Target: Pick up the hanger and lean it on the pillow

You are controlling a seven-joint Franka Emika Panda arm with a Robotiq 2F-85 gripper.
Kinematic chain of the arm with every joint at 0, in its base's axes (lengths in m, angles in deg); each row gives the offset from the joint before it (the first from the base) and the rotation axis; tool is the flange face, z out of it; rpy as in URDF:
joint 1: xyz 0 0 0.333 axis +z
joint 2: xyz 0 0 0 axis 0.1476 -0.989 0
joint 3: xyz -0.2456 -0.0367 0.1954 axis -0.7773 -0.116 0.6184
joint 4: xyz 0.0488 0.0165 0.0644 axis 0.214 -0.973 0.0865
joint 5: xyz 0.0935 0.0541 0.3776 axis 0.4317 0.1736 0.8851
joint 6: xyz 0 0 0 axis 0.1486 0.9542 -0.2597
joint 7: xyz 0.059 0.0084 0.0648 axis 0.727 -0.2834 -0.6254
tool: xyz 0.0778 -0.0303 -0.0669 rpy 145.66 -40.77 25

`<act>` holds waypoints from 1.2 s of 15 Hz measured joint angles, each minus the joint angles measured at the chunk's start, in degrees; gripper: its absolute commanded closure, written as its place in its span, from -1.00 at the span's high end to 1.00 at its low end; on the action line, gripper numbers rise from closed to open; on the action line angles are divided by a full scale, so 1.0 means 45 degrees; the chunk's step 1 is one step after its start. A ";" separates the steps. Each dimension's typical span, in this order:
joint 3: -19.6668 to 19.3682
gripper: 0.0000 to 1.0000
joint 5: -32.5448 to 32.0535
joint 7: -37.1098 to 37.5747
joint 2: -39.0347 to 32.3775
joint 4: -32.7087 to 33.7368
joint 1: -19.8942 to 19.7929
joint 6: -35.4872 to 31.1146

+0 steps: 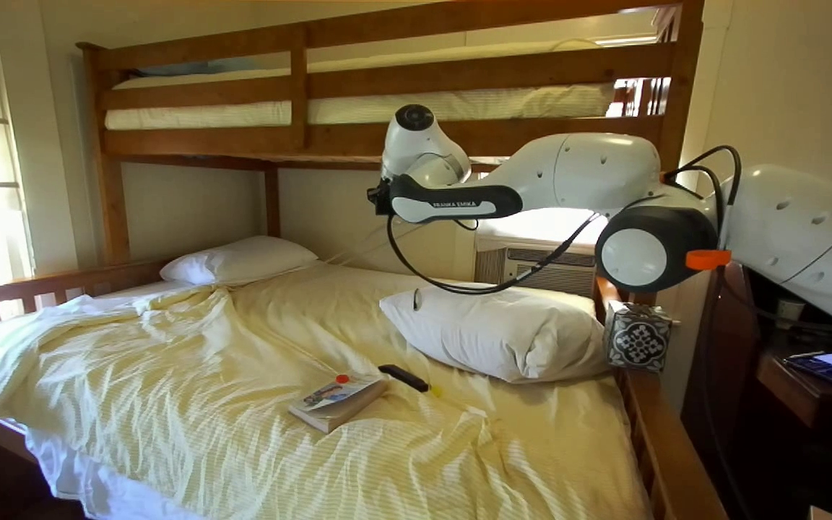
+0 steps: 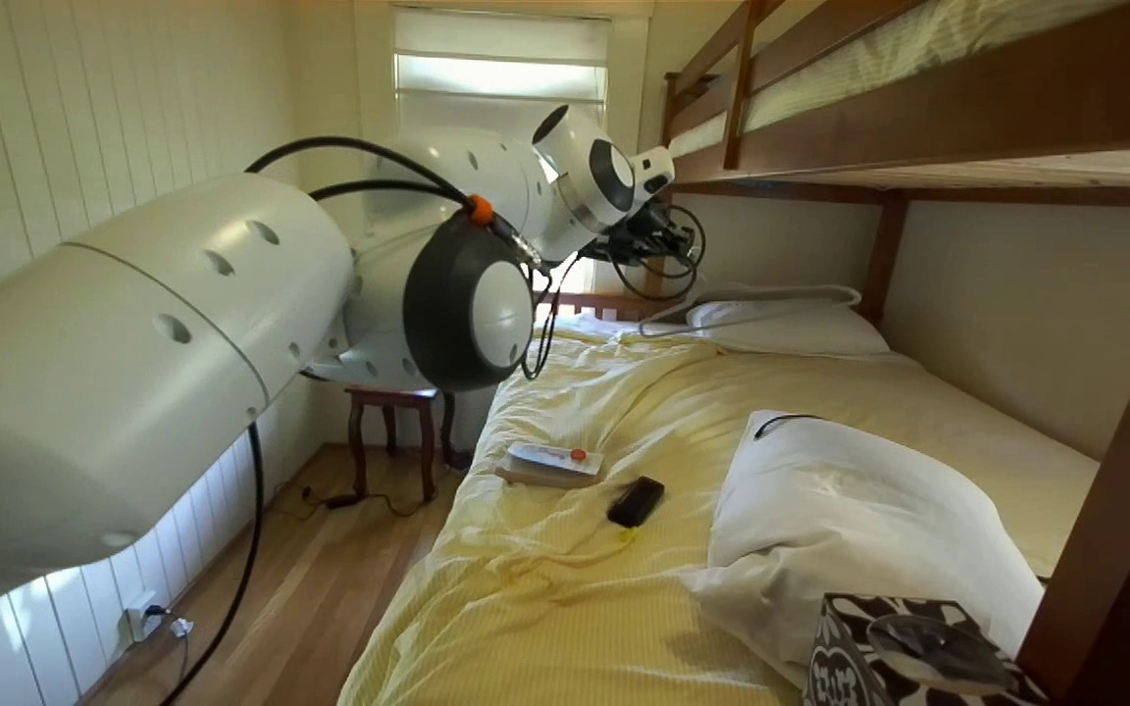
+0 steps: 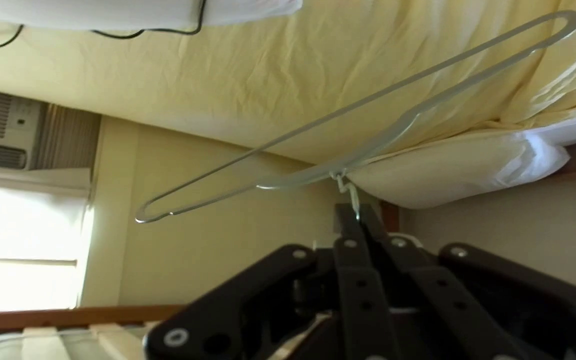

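Large pillow (image 2: 859, 510), one: white, plain, puffy; laid on the yellow cover (image 2: 545, 608). A thin dark curved piece (image 1: 417, 299) is seen at its corner.

Hanger (image 3: 368, 148), one: pale grey, slim, hooked. Held in the air, apart from the large pillow and tilted in the wrist view, its long straight bar turned to the large pillow's side.

Tool (image 3: 361, 220), one: black, two-fingered. The fingers are drawn together, with the hanger's hook pinched between their tips. Carried by a white arm (image 1: 604, 170), raised higher than the large pillow.

Smaller pillow (image 1: 243, 258), one: white, flatter; placed well apart from the large pillow, across the yellow cover.

Book (image 1: 340, 401), one: laid flat, apart from the large pillow; a small red disc (image 1: 342, 378) is seen on its upper face.

Dark bar (image 1: 404, 377), one: laid between the book and the large pillow, apart from both.

Patterned box (image 1: 638, 336), one: black and white; stood just beside the large pillow. Whether the two touch cannot be told.

Air conditioner (image 1: 568, 271), one: mounted beyond the large pillow, crossed in an exterior view by a black cable (image 1: 477, 291).
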 measured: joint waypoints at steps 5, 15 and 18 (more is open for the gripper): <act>-0.1125 -0.98 0.0081 0.0294 0.0144 0.0557 0.0715 0.1556; -0.1215 -0.98 0.1546 0.0423 0.0161 0.0490 0.0747 0.2456; -0.1314 -0.98 0.1728 0.1652 0.0161 0.0488 0.0844 0.4288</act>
